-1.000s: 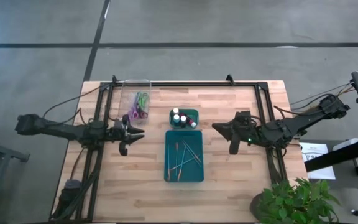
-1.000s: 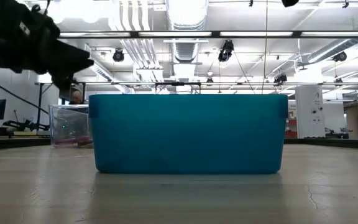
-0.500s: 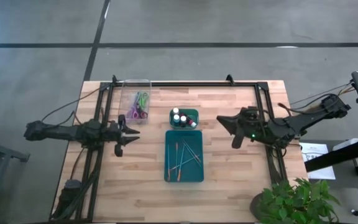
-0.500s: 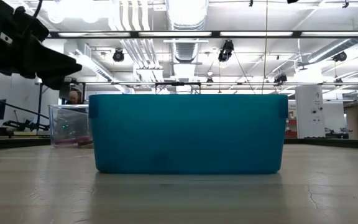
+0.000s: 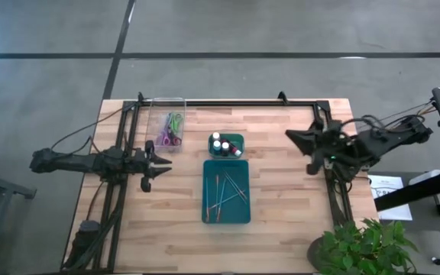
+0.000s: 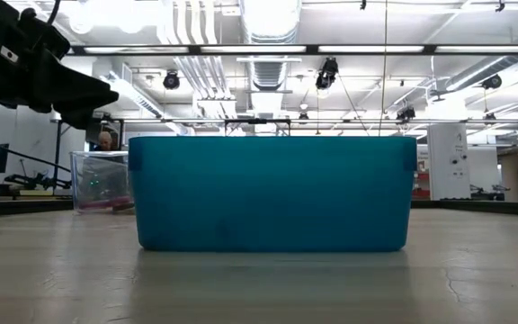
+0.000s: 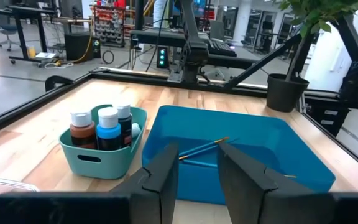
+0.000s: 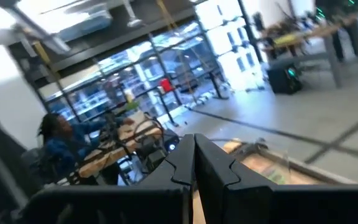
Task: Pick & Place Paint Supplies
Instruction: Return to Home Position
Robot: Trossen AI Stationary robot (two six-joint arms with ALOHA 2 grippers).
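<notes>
Several thin brushes (image 5: 224, 191) lie in the long teal tray (image 5: 244, 214) at mid table; more than one shows inside it in the left wrist view. White-capped paint bottles (image 5: 221, 143) (image 7: 102, 129) stand in a small teal basket (image 7: 86, 155) just beyond the tray. Scissors with green and purple handles (image 5: 173, 130) lie in the clear plastic box (image 5: 157, 114) at the far left. My left gripper (image 5: 163, 162) (image 7: 197, 171) hovers left of the tray, pointing level at it, open and holding nothing. My right gripper (image 5: 292, 138) (image 8: 194, 163) is raised over the table's right side, shut on nothing.
A black frame rail (image 5: 228, 102) runs along the table's far edge and down both sides. A potted plant (image 5: 357, 244) stands at the near right corner. In the low view the tray's wall (image 6: 272, 193) fills the middle. A person (image 8: 55, 146) sits in the room beyond.
My right gripper has drawn back from beside the tray toward the table's right edge and risen, staying shut. My left gripper has tipped up slightly toward level in the first half second and then kept still.
</notes>
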